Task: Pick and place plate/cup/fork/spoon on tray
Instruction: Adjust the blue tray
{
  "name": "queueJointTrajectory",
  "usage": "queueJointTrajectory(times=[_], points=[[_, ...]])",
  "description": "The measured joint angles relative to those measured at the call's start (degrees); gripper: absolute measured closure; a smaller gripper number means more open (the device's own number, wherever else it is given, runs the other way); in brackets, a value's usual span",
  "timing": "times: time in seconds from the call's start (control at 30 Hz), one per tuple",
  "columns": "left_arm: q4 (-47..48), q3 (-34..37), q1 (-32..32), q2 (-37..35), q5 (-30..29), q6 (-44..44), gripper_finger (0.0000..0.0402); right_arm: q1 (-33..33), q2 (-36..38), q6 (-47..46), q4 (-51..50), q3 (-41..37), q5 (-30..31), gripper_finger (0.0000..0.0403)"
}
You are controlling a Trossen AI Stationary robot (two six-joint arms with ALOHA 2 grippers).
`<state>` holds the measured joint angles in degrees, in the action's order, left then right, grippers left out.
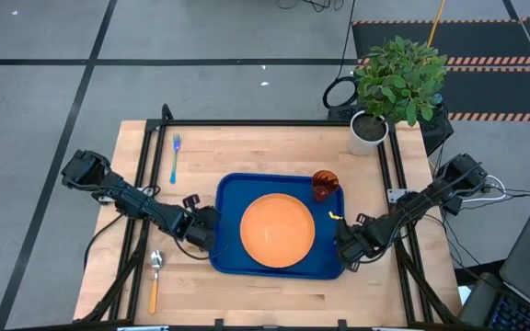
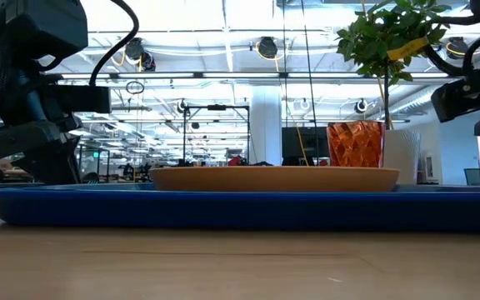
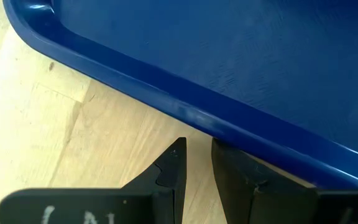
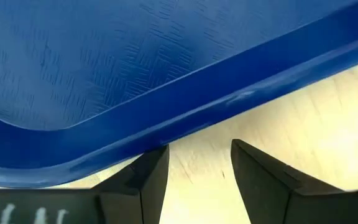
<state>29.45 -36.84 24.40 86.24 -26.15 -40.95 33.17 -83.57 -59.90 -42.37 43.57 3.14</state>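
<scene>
The plate point(image 1: 278, 230) and cup point(image 1: 325, 185) sit in the tray point(image 1: 231, 188); the fork point(image 1: 175, 156) and spoon point(image 1: 155, 279) lie on the table point(image 1: 265, 147) toward its left edge.

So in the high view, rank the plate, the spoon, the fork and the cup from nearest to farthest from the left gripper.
Measured from the left gripper, at the tray's left edge:
1. Plate, beside it on the tray.
2. Spoon, on the table's near-left side.
3. Fork, at the far-left side.
4. Cup, in the tray's far-right corner.
</scene>
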Motion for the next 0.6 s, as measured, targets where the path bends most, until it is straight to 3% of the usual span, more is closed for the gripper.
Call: queueJointTrajectory(times=[0.27, 0.6], points=[[-1.2, 0.0, 0.0, 0.0, 0.0, -0.6, 0.0321, -0.1, 0.1, 1.9, -5.6, 0.1, 3.0, 0.0234], [-1.2, 0.0, 0.0, 0.0, 0.0, -0.7, 0.0321, -0.9, 0.1, 3.0, -5.5, 0.0, 5.1, 0.0234]])
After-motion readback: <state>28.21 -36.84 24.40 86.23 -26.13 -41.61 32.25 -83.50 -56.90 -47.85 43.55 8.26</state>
